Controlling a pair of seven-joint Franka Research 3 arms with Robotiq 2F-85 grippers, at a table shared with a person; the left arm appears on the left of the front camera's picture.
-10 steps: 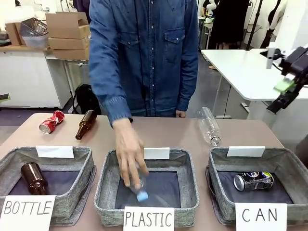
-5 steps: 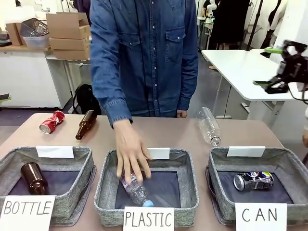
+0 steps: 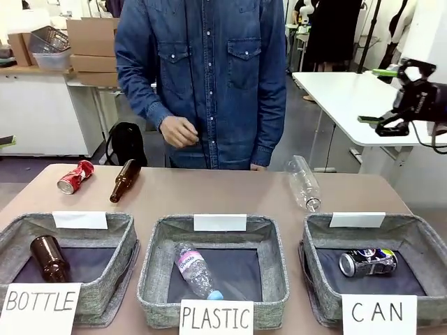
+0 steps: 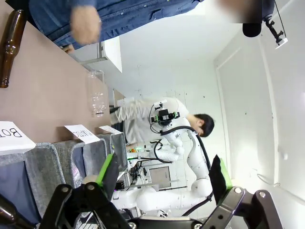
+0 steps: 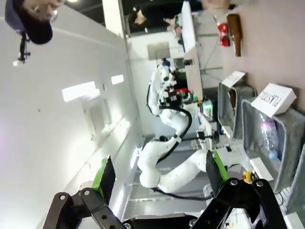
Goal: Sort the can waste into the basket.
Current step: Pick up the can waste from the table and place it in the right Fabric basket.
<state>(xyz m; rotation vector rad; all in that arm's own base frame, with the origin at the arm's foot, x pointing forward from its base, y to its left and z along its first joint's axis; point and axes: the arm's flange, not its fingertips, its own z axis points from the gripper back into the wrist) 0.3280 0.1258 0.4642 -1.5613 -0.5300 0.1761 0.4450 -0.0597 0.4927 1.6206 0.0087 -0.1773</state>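
While the dark can point(image 3: 368, 262) is lying in the CAN basket point(image 3: 405, 223), near right, the red can point(image 3: 75, 176) is lying far left on the table. The left gripper point(image 4: 164, 164) and right gripper point(image 3: 377, 96) are gaping wide, empty. You are needing a far-left reach next.

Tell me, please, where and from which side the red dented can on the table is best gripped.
Grip the red can across the middle of its body, coming down from above. It lies on its side, silver end facing the robot, so its curved wall is up; close across its long axis. The brown bottle beside it lies apart, probably leaving finger room.
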